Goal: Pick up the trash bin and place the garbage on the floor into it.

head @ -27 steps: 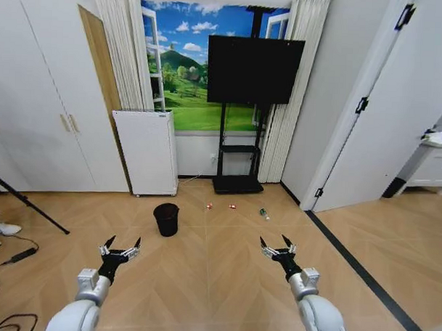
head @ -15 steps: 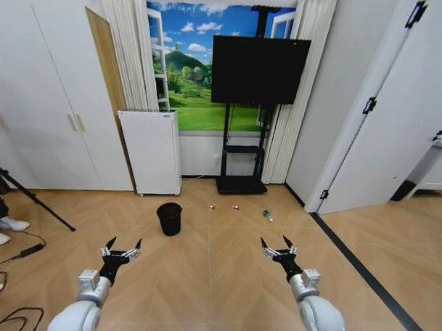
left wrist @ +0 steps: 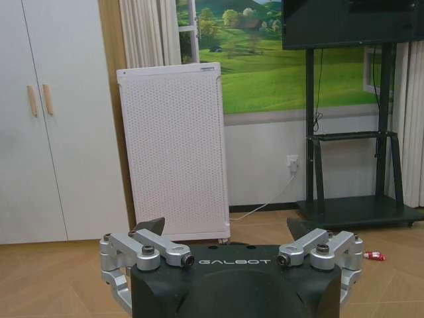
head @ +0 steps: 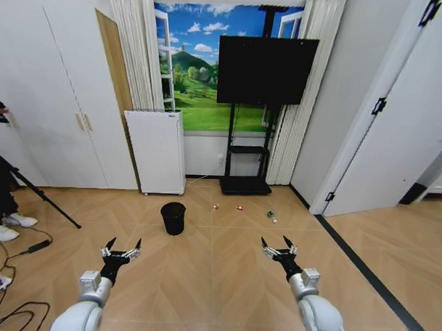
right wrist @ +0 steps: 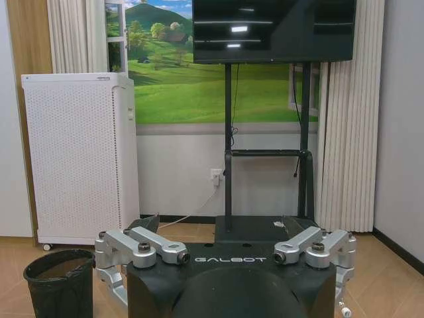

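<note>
The small black trash bin [head: 173, 217] stands upright on the wooden floor [head: 202, 281], well ahead of both arms; it also appears in the right wrist view [right wrist: 59, 285]. The garbage lies to its right near the TV stand: two red-and-white pieces [head: 216, 206] [head: 239, 207] and a clear bottle [head: 271, 216]. One red piece [left wrist: 374, 256] shows in the left wrist view. My left gripper [head: 124, 243] [left wrist: 225, 228] and right gripper [head: 275, 244] [right wrist: 218, 225] hang low in front of me, both open and holding nothing, far short of the bin.
A white perforated appliance [head: 156, 152] stands against the back wall behind the bin. A TV on a black stand [head: 266, 69] is beside it. A tripod leg [head: 45, 199] and cables [head: 12, 311] lie at the left. A dark floor strip [head: 369, 276] runs at the right.
The whole head picture has shifted a little rightward, so the camera has moved. Both grippers hold the same open pose. The bin and the garbage lie as before.
</note>
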{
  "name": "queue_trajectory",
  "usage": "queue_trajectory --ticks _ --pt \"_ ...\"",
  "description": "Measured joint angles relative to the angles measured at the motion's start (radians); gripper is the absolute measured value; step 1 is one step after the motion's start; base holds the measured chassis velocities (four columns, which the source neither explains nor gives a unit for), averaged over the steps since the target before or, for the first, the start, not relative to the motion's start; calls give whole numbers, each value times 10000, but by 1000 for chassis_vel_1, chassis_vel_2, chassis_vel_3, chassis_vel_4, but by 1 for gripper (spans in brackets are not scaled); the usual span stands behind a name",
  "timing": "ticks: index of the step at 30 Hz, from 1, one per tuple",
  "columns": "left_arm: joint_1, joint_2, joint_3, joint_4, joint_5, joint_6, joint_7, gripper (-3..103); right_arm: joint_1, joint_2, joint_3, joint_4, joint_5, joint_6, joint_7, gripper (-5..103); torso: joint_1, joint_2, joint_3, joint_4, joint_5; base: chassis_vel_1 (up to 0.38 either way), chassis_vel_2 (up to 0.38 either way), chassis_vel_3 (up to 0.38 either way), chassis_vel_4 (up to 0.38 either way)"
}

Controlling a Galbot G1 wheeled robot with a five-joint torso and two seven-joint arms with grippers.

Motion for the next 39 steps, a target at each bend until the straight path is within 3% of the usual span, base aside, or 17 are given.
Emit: queue_trajectory --ticks 19,36,39 --pt "61 -47 14 -74 157 19 198 100 -10 38 177 -115 -185 291 -225 100 -2 0 -1 0 0 -39 33 35 -30" --pt "168 -157 10 -224 259 -20 277 100 -85 27 204 -124 -308 460 -252 100 2 -1 1 -4 -7 -252 255 268 -254" --pt "189 -157 7 -264 263 -20 277 100 -88 28 187 -124 -308 463 -259 100 2 -2 0 2 12 -369 363 374 -373"
